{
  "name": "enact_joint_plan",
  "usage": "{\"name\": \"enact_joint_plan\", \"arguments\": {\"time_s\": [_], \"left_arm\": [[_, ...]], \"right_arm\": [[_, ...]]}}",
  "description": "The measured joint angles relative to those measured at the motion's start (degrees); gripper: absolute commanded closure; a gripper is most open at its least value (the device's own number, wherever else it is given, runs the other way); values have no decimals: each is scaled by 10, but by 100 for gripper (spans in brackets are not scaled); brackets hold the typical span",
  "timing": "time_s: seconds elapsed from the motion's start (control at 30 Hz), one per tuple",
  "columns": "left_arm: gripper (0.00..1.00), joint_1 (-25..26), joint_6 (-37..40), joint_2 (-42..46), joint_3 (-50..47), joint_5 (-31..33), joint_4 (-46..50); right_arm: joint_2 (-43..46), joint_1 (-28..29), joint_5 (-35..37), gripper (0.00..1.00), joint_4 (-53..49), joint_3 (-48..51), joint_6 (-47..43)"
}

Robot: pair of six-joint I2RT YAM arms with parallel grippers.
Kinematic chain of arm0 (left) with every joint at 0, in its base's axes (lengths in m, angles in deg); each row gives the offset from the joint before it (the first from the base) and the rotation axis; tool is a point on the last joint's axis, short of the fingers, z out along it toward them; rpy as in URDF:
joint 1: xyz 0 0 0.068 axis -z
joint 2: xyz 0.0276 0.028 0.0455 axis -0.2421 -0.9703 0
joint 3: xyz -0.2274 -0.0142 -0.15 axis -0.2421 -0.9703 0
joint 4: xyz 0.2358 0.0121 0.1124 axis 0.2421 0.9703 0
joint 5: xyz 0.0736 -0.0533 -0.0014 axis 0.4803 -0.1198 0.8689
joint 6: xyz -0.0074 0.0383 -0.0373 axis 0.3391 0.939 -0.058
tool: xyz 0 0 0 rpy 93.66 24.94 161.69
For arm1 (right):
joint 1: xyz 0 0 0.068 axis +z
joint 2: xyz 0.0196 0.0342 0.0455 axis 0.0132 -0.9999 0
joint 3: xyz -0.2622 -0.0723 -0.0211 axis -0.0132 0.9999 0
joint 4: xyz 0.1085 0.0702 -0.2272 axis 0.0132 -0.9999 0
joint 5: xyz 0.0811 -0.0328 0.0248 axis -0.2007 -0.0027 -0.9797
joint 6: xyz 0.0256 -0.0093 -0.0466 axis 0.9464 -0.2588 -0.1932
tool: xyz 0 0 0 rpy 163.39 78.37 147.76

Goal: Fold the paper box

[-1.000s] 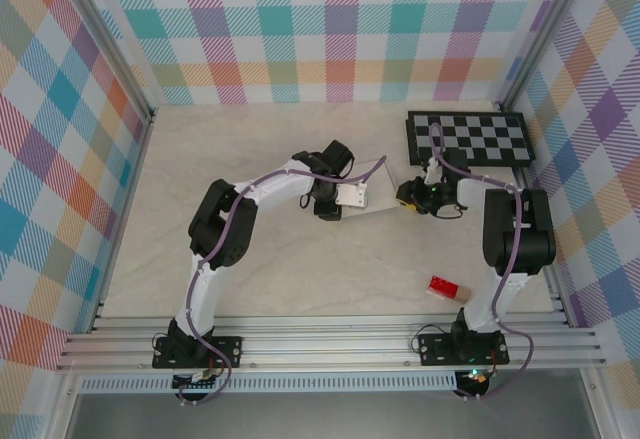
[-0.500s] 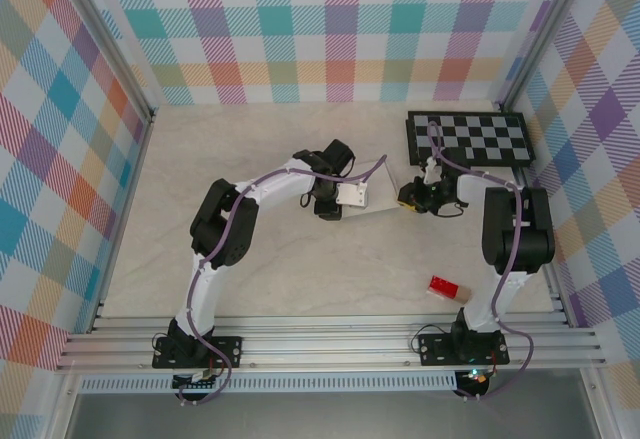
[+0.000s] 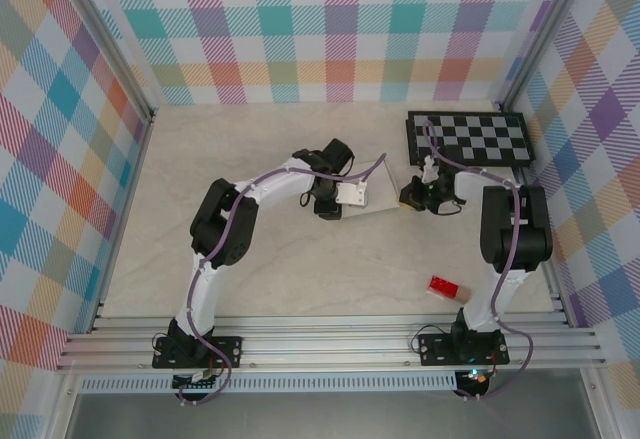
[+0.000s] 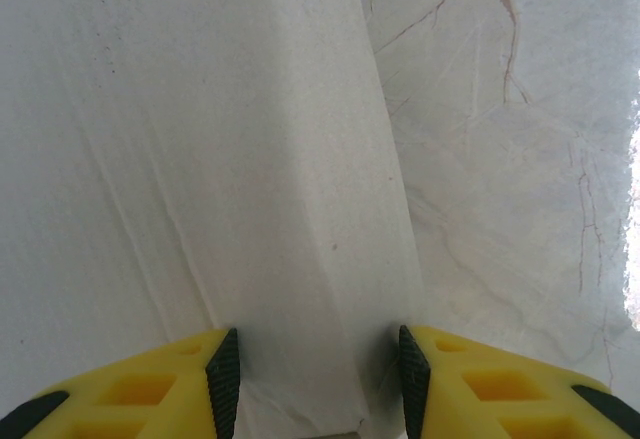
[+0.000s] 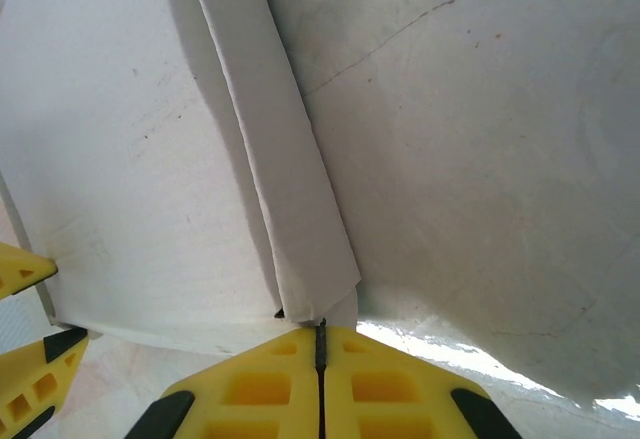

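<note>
Over the last second both grippers and everything else on the desk [image 3: 250, 149] have stayed put. The paper box [image 3: 378, 191] lies white face up near the middle of the desk, just left of the black-and-white checkerboard [image 3: 468, 139], with the two arms meeting over it from either side. The left gripper [image 4: 317, 379] is down at the box's left part. In its wrist view its jaws stand partly apart with a raised white strip of folded card running away between them. The strip fills the gap from one yellow finger to the other and looks held by its edges. The right gripper [image 5: 320, 344] is at the box's right edge. Its jaws are closed tight, only a thin dark seam showing between the yellow fingers, and the pointed end of a narrow folded flap runs down into that seam, so it appears pinched there. That flap stands up a little from the broad white panel beside it. A small red block [image 3: 443, 287] lies well apart from the box, nearer the right arm's base.
</note>
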State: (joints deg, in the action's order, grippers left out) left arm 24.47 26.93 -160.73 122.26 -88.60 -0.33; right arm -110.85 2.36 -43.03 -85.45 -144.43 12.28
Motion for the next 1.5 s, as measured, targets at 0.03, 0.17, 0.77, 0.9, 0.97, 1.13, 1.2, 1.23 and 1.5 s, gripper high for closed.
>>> {"name": "enact_joint_plan", "arguments": {"time_s": [0.03, 0.17, 0.77, 0.9, 0.97, 1.13, 1.2, 1.23, 1.5], "left_arm": [[54, 0, 0, 0, 0, 0, 0], [54, 0, 0, 0, 0, -2, 0], [54, -4, -2, -1, 4, -12, 14], [54, -4, -2, -2, 6, -11, 16], [55, -4, -3, -2, 7, -11, 17], [55, -4, -2, -3, 8, -11, 17], [55, -4, -2, -3, 8, -11, 17], [55, -4, -2, -3, 8, -12, 17], [54, -6, -1, -3, 8, -15, 16]], "right_arm": [[0, 2, 5, 93, -4, -3, 0], [-2, 14, 34, 91, -23, -18, 4], [22, 55, 101, 90, 179, 88, 239], [35, 66, 122, 84, 289, 155, 292], [41, 67, 120, 79, 325, 170, 308], [59, 85, 118, 79, 304, 174, 281], [90, 90, 127, 78, 244, 162, 238], [114, 90, 136, 75, 213, 154, 209], [245, 32, 135, 49, 110, 59, -157]]}}
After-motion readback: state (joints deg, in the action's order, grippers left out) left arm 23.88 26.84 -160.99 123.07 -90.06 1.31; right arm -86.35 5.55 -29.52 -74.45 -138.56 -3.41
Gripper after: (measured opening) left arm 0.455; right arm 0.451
